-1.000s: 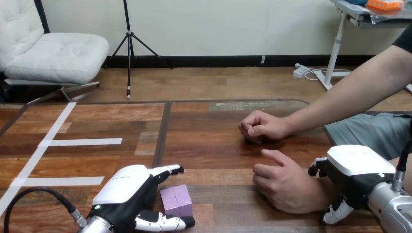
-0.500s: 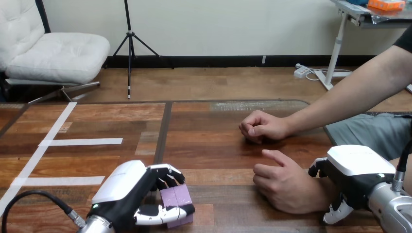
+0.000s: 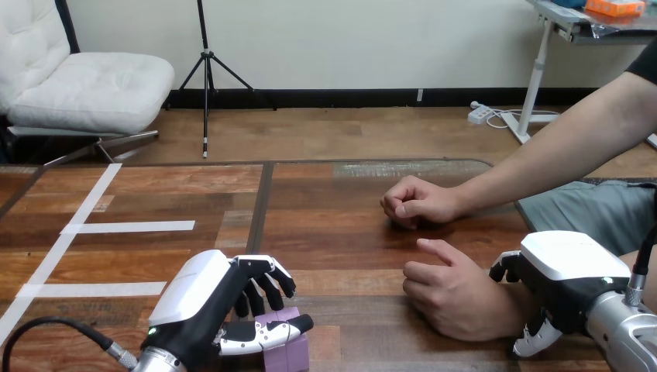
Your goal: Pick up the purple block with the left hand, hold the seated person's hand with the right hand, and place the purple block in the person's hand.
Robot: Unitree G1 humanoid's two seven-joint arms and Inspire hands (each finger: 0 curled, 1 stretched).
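Purple block (image 3: 285,355) at near edge of counter (image 3: 349,232) under left robot hand (image 3: 203,298), fingers curled over top, thumb across front. Right robot hand (image 3: 564,277) wrapped round person's wrist (image 3: 513,306), white back upward.

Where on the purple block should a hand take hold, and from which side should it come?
Grip the purple block across two opposite flat faces, coming from its left and above, where the left hand is. The block is small and straight-sided, so fingers curled over the far face and the thumb on the near face would likely press on parallel surfaces.
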